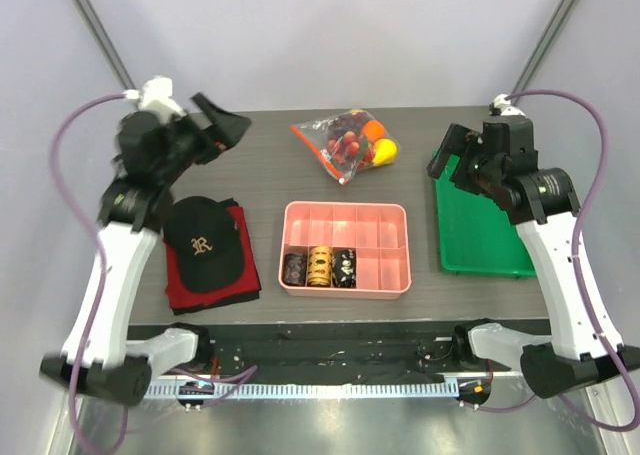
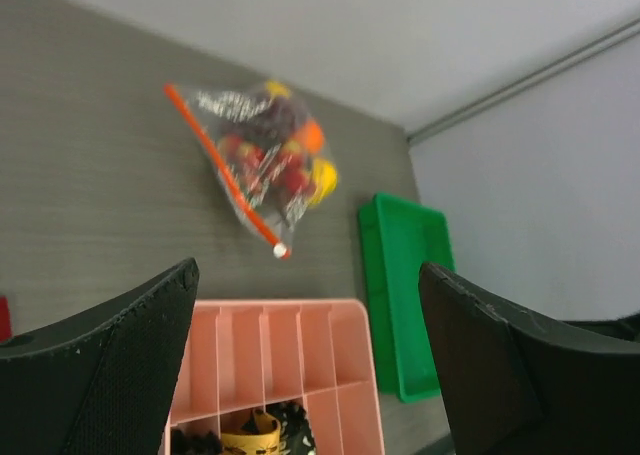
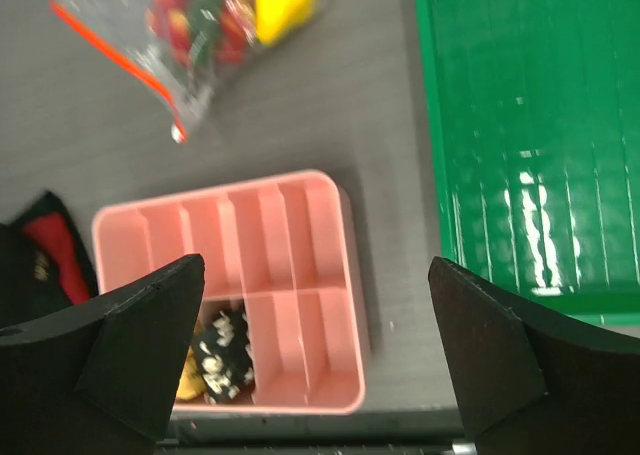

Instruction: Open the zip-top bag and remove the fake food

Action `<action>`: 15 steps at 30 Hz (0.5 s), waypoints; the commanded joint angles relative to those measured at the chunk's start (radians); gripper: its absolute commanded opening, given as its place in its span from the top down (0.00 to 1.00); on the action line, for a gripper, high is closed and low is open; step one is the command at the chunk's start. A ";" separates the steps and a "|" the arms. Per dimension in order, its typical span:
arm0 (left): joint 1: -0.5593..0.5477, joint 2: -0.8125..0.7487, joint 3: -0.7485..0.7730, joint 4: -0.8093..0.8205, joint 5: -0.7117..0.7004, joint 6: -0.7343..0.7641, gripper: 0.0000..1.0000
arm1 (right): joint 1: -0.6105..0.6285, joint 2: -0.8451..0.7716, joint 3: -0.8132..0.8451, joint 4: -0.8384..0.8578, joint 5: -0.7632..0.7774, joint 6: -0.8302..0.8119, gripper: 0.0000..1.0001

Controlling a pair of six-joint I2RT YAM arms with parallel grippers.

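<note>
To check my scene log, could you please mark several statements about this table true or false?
The clear crinkly zip-top bag holds the small plastic fake food inside. True.
The pink plastic divided tray holds three dark-and-gold patterned cylinders. True.
The black cap lies in the divided tray. False: the black cap lies on a red cloth.
The left gripper is shut on the bag. False: the left gripper is open, off the bag.
</note>
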 commanded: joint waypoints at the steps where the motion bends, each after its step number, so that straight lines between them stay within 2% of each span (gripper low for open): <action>1: -0.034 0.225 -0.029 -0.016 0.119 -0.110 0.12 | -0.001 0.016 0.041 -0.158 -0.029 -0.041 0.00; 7: -0.132 0.574 0.139 -0.026 -0.018 -0.153 0.19 | -0.002 0.063 0.047 -0.166 -0.070 -0.064 0.00; 8: -0.138 0.615 0.161 -0.022 -0.043 -0.202 0.19 | -0.001 0.066 0.049 -0.160 -0.073 -0.068 0.00; 11: -0.156 0.780 0.233 0.073 -0.066 -0.268 0.26 | -0.001 0.077 0.047 -0.154 -0.081 -0.084 0.00; 15: -0.176 0.969 0.377 0.093 -0.109 -0.319 0.35 | -0.002 0.085 0.049 -0.143 -0.108 -0.090 0.00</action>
